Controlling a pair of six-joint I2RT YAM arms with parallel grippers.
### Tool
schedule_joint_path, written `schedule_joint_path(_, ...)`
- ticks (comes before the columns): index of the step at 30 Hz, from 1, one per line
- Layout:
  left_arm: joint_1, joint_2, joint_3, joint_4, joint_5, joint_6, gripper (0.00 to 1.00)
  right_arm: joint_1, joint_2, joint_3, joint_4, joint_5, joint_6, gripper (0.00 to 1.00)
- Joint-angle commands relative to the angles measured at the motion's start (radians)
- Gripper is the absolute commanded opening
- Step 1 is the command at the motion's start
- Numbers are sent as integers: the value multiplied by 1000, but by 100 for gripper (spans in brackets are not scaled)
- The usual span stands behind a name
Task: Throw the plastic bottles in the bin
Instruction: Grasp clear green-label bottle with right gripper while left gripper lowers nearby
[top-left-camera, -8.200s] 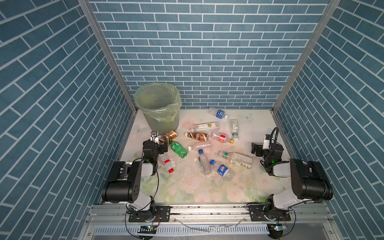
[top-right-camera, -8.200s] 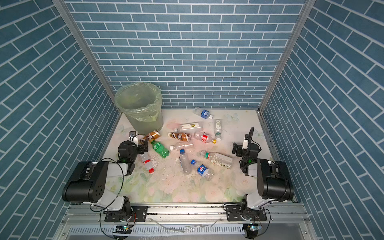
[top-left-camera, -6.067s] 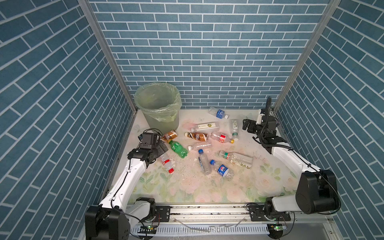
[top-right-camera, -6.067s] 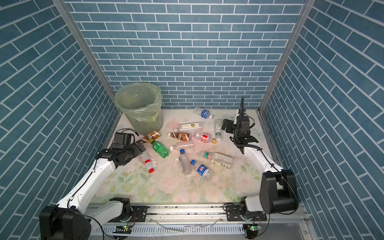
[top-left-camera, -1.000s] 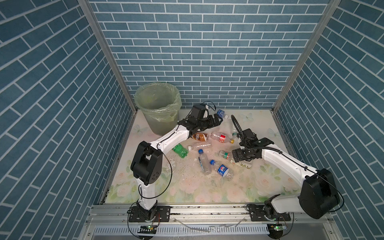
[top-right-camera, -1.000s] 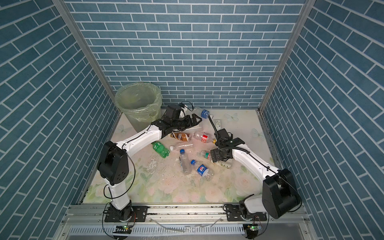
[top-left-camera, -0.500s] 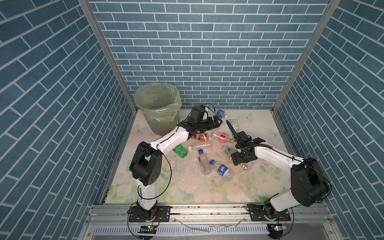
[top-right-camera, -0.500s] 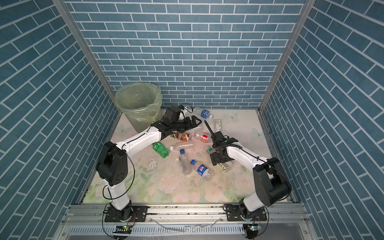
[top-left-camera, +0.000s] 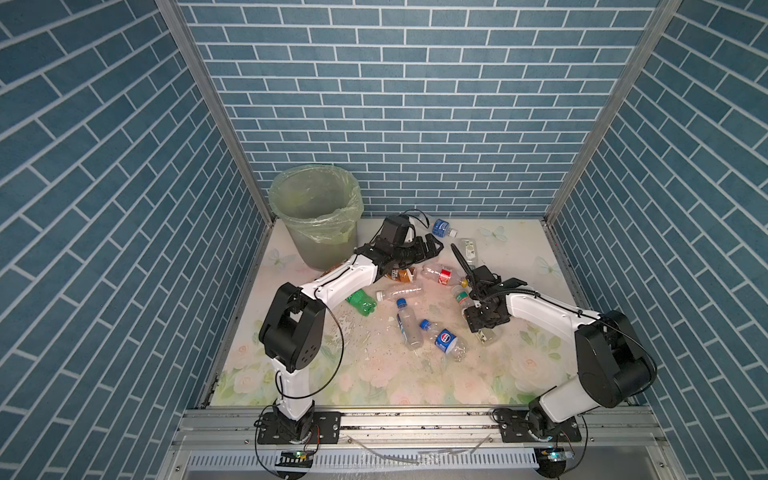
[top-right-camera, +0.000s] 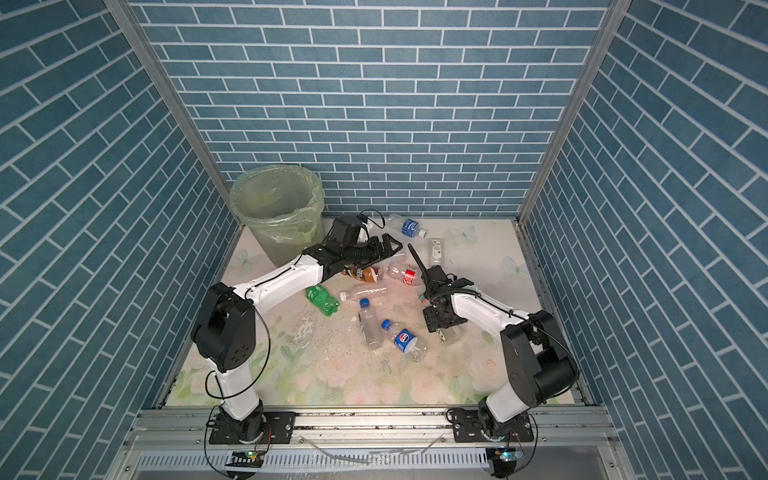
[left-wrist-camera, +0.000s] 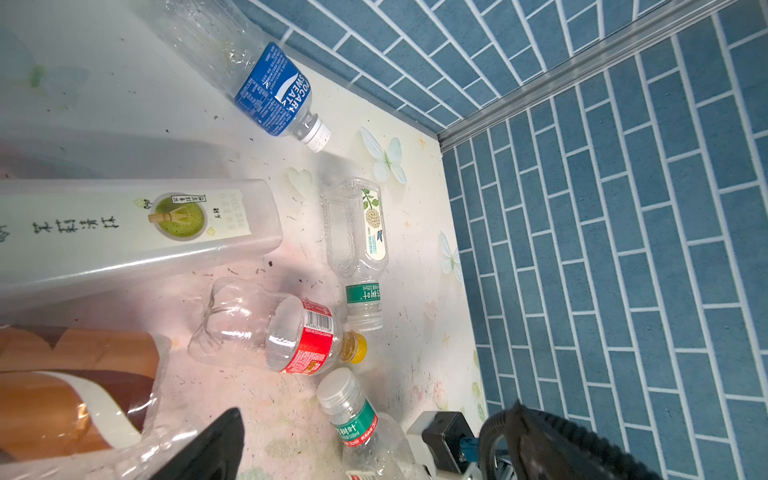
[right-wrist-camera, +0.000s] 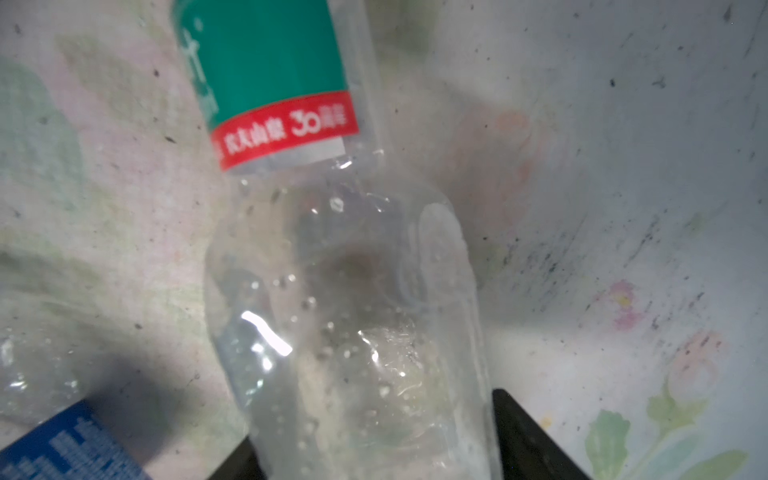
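The green-labelled water bottle (right-wrist-camera: 345, 311) lies on its side right of the worktop's (top-left-camera: 415, 382) middle. Its clear lower body sits between the right jaws, with one black tip close against each flank in the right wrist view. Whether they pinch it I cannot tell – it rests on the worktop. The left jaws are spread wide and hold nothing, hanging above the bottles near the back edge. The bin (top-left-camera: 316, 216) stands in the back left corner.

In both top views the right arm (top-left-camera: 540, 309) covers that bottle's middle, leaving the cap end and base. The left arm (top-left-camera: 345, 278) hides the pale square tea bottle (left-wrist-camera: 124, 232), shown only in the left wrist view, and most of a brown bottle (top-left-camera: 332, 270) at the bin's foot. The right wrist view is blurred.

One bin, two arms. Nine bottles show plainly in both top views:
- Pocari Sweat bottle (top-left-camera: 441, 226)
- sprig-labelled bottle (top-left-camera: 469, 248)
- red-labelled bottle (top-left-camera: 444, 275)
- brown-labelled bottle (top-left-camera: 401, 274)
- green bottle (top-left-camera: 360, 300)
- white-capped bottle (top-left-camera: 401, 292)
- blue-capped bottle (top-left-camera: 408, 330)
- Pepsi bottle (top-left-camera: 445, 340)
- the one between the right jaws

With the two half-hidden, eleven
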Motion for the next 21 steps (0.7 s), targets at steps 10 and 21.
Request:
schedule_joint_path(10, -3, -16, 19, -21, -12, -19, 99, 4, -34, -2, -25, -16, 10, 53)
schedule_joint_path(21, 3, 27, 95, -55, 18, -76, 99, 4, -129, 105, -45, -20, -18, 51)
